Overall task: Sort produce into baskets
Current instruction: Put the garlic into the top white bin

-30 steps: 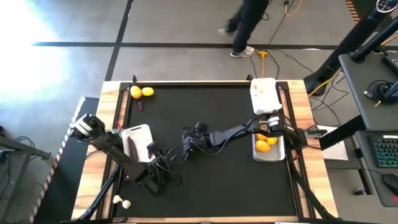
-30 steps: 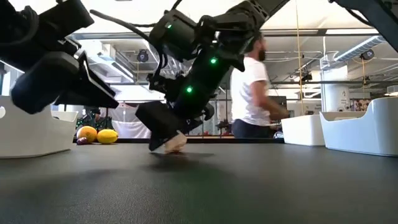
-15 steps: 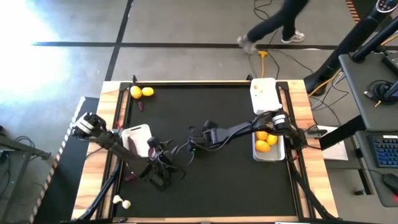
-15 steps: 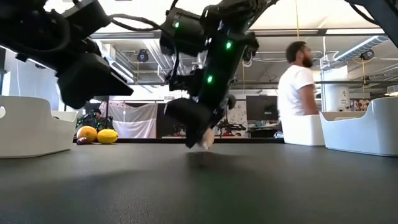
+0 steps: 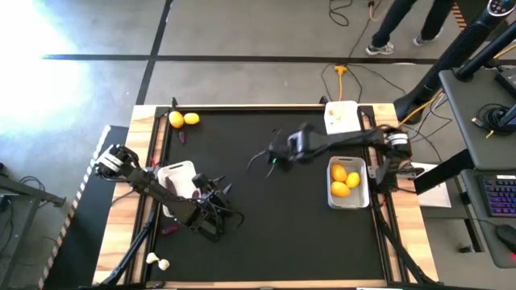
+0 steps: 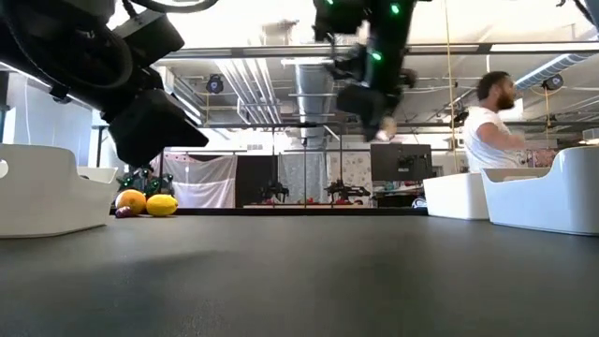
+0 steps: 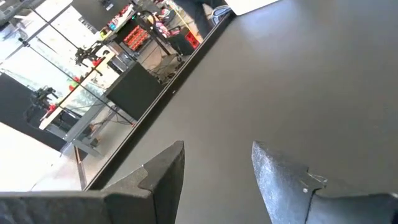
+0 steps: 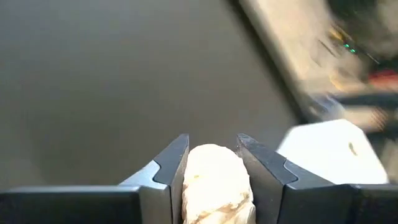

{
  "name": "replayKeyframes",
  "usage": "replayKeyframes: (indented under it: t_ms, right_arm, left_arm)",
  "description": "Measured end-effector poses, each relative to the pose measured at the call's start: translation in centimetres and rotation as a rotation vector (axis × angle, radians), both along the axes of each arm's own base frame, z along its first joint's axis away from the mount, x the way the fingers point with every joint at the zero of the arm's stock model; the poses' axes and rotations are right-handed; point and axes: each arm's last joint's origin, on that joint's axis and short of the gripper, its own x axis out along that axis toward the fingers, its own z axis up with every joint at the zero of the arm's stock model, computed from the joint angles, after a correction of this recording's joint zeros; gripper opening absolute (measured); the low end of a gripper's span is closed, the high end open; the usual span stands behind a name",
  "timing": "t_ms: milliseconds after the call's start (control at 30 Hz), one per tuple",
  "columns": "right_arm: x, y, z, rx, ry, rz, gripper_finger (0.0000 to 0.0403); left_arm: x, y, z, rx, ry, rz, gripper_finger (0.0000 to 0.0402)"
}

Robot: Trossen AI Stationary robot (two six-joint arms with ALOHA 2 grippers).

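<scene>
My right gripper (image 5: pixel 275 159) hangs high over the middle of the black mat, shut on a whitish garlic bulb (image 8: pixel 214 177), which also shows in the low view (image 6: pixel 383 132). My left gripper (image 7: pixel 217 168) is open and empty above the mat, beside the left white tray (image 5: pixel 177 179), which holds dark purple pieces. An orange, a lemon and a small purple piece (image 5: pixel 182 135) lie on the mat at the far left corner. The near right tray (image 5: pixel 348 193) holds three lemons. The far right tray (image 5: pixel 341 118) holds garlic. My right gripper pinches the garlic bulb by its two opposite sides (image 8: pixel 186 174) between its two fingers. The bulb fills the gap between the fingers (image 8: pixel 171 165). It is lifted well clear of the mat.
Two garlic bulbs (image 5: pixel 158 261) lie on the mat at the near left. A dark piece (image 5: pixel 169 229) lies by the left arm's base. A person (image 6: pixel 491 122) walks in the room behind the table. The mat's middle (image 5: pixel 274 225) is bare.
My right gripper has lifted the garlic bulb off the mat's middle, rising high and moving toward the table's far right. My left gripper has risen a little and shifted slightly toward the right. The person behind the table has walked to the right.
</scene>
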Motion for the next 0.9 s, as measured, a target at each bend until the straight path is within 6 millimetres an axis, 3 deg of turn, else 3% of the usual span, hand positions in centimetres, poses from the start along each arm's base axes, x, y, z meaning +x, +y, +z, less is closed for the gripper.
replayKeyframes:
  t_ms: [200, 333, 467, 633, 900]
  right_arm:
    - [-6.6, -6.3, 0.5, -0.078, 0.068, -0.280, 0.0116]
    - [-10.8, -9.6, -1.4, -0.068, 0.090, -0.439, 0.0122]
    - [-13.9, -11.7, -3.7, -0.065, 0.088, -0.553, 0.0141]
    - [-15.9, -13.3, -5.8, -0.060, 0.099, -0.613, 0.0165]
    - [-16.3, -13.7, -6.6, -0.050, 0.112, -0.595, 0.0205]
  left_arm:
    - [0.0, 0.0, 0.0, 0.016, 0.009, -0.003, 0.0173]
    - [0.0, 0.1, 0.2, 0.072, -0.018, 0.007, 0.0173]
    - [0.1, 0.1, 0.4, 0.129, -0.057, 0.019, 0.0173]
    - [0.1, 0.2, 0.6, 0.192, -0.075, 0.028, 0.0173]
    - [0.2, 0.5, 0.8, 0.299, -0.018, 0.034, 0.0173]
